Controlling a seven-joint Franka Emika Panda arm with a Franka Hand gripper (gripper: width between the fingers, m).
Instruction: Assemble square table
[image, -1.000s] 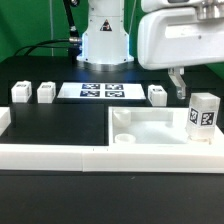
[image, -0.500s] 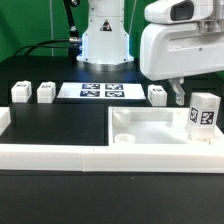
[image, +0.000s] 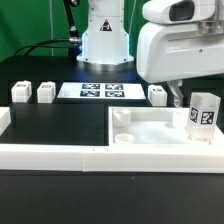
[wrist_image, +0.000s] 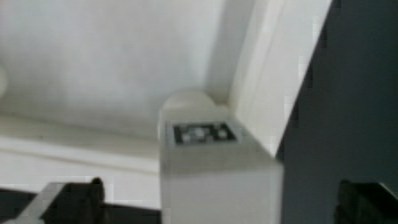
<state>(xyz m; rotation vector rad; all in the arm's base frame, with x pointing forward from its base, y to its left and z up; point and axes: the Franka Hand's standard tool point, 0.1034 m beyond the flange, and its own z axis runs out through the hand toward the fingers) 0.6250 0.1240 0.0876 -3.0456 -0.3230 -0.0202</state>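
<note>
Standing upright in rimmed slab (image: 150, 146) corner, seemingly: leg (image: 203, 114); claw (wrist_image: 217, 205) spread wide.

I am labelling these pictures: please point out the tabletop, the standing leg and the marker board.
tabletop (image: 158, 126): exterior view, bare inner floor.
standing leg (image: 204, 117): exterior view, tagged front face.
marker board (image: 100, 91): exterior view, middle of its printed top.
</note>
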